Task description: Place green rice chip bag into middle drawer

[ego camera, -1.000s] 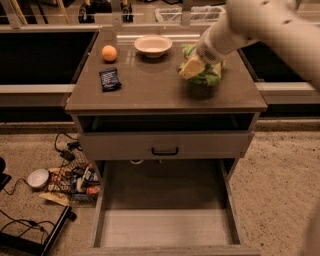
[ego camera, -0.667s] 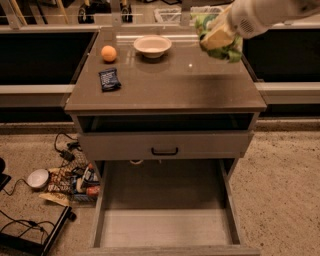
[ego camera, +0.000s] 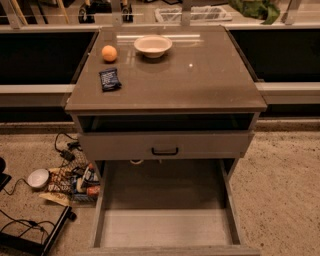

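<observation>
Only the lower part of the green rice chip bag [ego camera: 256, 8] shows, at the top right edge of the view, above and behind the cabinet's back right corner. My gripper is out of the view, and so is my arm; what holds the bag is hidden. The middle drawer [ego camera: 165, 227] is pulled out at the bottom of the view, a wide grey box with low side walls and a bare pale floor.
On the brown cabinet top [ego camera: 200, 80] sit an orange [ego camera: 109, 53], a pale bowl [ego camera: 153, 45] and a small dark blue packet [ego camera: 109, 79]. A shut drawer front with a black handle [ego camera: 165, 150] is above the open drawer. Cables and clutter [ego camera: 70, 180] lie on the floor at left.
The arm has lifted the green bag off the cabinet top, up and to the right. The arm and gripper have left the view and only the bag's lower part still shows.
</observation>
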Robot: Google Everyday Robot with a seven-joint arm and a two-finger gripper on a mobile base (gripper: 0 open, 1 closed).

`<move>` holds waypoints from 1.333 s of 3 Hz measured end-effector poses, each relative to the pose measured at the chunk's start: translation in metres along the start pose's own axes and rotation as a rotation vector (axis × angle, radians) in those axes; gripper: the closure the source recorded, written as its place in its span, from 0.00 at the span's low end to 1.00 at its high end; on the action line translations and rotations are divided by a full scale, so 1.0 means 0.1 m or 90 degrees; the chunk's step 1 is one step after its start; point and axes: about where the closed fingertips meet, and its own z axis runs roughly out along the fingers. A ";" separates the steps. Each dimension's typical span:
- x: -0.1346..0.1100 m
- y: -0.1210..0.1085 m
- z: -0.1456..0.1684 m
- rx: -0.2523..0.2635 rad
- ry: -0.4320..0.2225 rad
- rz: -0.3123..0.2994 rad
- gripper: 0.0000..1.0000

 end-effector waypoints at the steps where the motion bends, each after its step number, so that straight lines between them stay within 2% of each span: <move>1: 0.02 0.12 -0.26 0.005 -0.049 -0.003 1.00; 2: 0.27 0.45 -0.31 -0.017 -0.078 0.001 1.00; 3: 0.59 0.82 -0.11 -0.045 -0.075 -0.008 1.00; 4: 1.08 1.25 0.06 -0.083 -0.071 -0.016 1.00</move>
